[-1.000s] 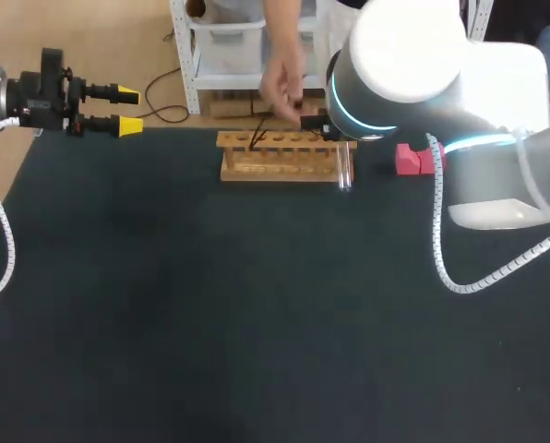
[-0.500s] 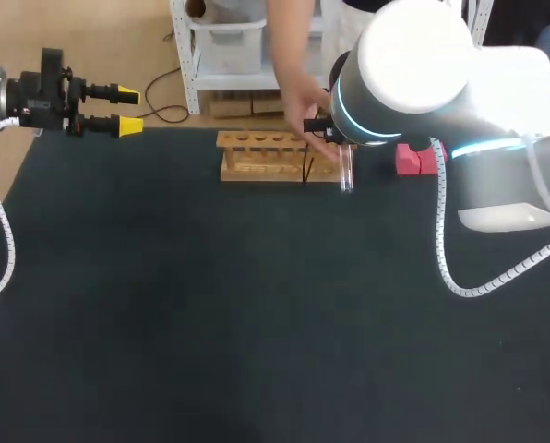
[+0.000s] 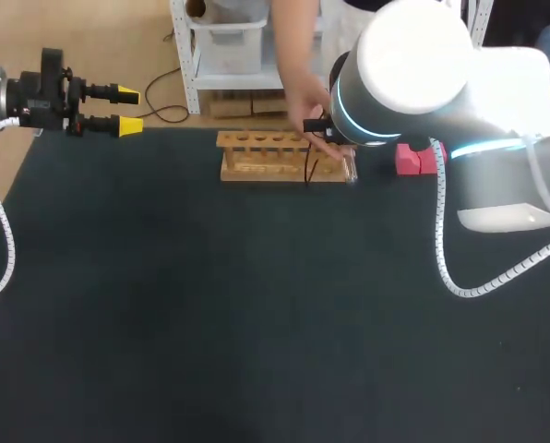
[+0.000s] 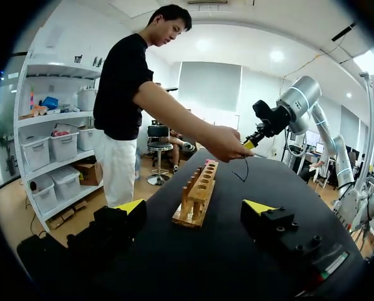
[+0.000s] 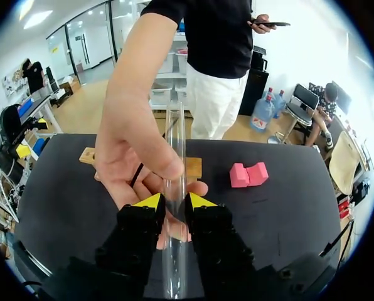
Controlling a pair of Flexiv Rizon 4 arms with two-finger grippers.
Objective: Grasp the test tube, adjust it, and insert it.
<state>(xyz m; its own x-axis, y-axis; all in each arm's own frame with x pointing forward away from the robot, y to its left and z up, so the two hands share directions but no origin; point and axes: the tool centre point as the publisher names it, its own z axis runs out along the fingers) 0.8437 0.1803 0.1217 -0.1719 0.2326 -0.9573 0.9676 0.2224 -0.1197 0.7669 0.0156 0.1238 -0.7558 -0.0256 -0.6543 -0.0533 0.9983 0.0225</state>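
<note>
Test tube (image 5: 174, 251): clear glass, held upright in the right claw (image 5: 174, 202). The two yellow tips press on it from both sides with only the width of the glass between them. The tube runs up past the tips and down between the black finger bodies.

Person's hand (image 5: 137, 157): reaches in over the far edge of the tabletop (image 3: 257, 323). Thumb and fingers wrap the tube just above the yellow tips, so both claw and hand have hold of it.

Rack (image 3: 280, 157): wooden, with a row of holes along its top, standing at the far edge of the tabletop near the middle. The tube, claw and hand are at its right end. Whether the tube's bottom touches the rack cannot be told.

Pink block (image 3: 409, 159): on the tabletop just right of the rack, apart from it.

Left claw (image 3: 127, 108): over the far left corner, well apart from the rack, fingers spread wide and holding nothing.
</note>
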